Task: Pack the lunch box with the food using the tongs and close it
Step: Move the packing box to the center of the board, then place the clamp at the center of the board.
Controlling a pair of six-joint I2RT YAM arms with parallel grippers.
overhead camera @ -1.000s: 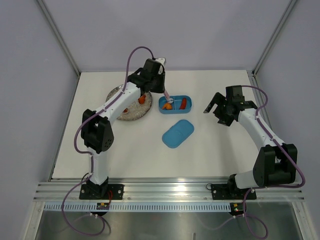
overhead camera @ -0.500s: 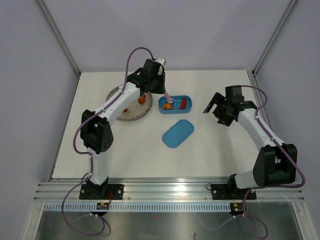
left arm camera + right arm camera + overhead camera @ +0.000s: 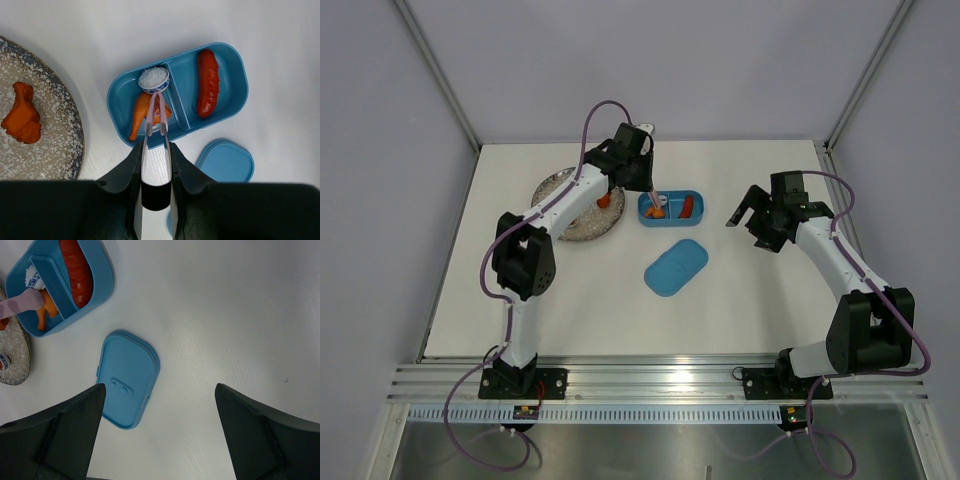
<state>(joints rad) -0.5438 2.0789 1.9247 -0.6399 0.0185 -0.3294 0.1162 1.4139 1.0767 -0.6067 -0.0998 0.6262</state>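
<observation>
The open blue lunch box lies on the table with a red sausage in its right compartment. Its left compartment holds a white rice piece and an orange morsel. My left gripper is shut on the pale pink tongs. Their tips meet at the near edge of the white piece, above the orange morsel. I cannot tell if they pinch anything. The flat blue lid lies in front of the box. My right gripper hangs open and empty to the right of the box.
A speckled grey plate sits left of the box with an orange morsel on it. In the right wrist view the lid lies beside the left finger, with bare white table under the gripper.
The left arm's elbow has swung a little to the right and back; the tongs' tips stay in the box's left compartment. The right arm has not moved.
</observation>
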